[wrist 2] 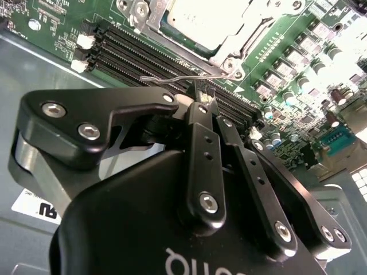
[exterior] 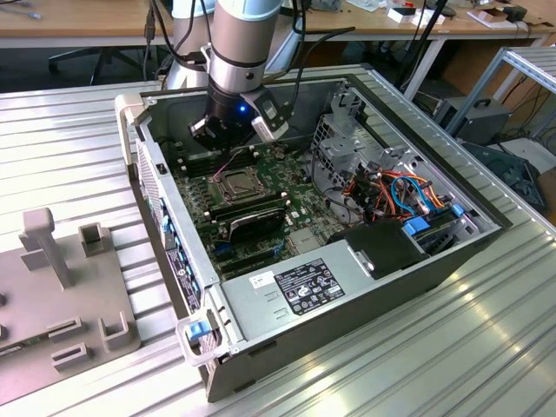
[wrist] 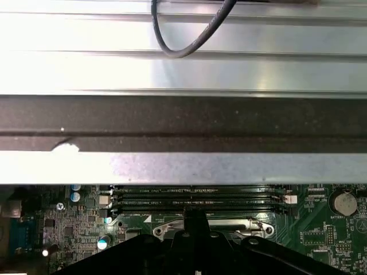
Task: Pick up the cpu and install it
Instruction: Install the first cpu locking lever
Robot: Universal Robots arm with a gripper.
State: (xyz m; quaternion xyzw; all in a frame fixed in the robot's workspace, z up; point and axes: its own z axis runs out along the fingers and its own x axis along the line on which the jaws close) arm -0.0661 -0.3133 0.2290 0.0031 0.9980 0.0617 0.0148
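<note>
The cpu (wrist 2: 198, 20) shows a pale silver-grey top and lies flat in the socket, with the hinged metal frame (wrist 2: 229, 54) around it. In the exterior view the socket (exterior: 236, 184) sits mid-board inside the open computer case (exterior: 365, 287). My gripper (exterior: 228, 149) hangs just behind the socket, over the memory slots. In the second wrist view its black fingers (wrist 2: 202, 132) meet at the tips, and the gripper (wrist 2: 202, 94) is shut right beside the thin wire socket lever (wrist 2: 166, 78). I cannot tell whether the tips touch the lever. The gripper (wrist: 195, 226) also appears in the first wrist view, at the frame's edge (wrist: 229, 224).
Black memory slots (wrist: 195, 197) run beside the socket. The case's metal wall (wrist: 183, 166) stands close behind the gripper. A black graphics card (exterior: 252, 224), a power supply (exterior: 304, 287) and orange and blue cables (exterior: 400, 195) crowd the case. A grey fixture (exterior: 61, 287) lies on the exterior view's left.
</note>
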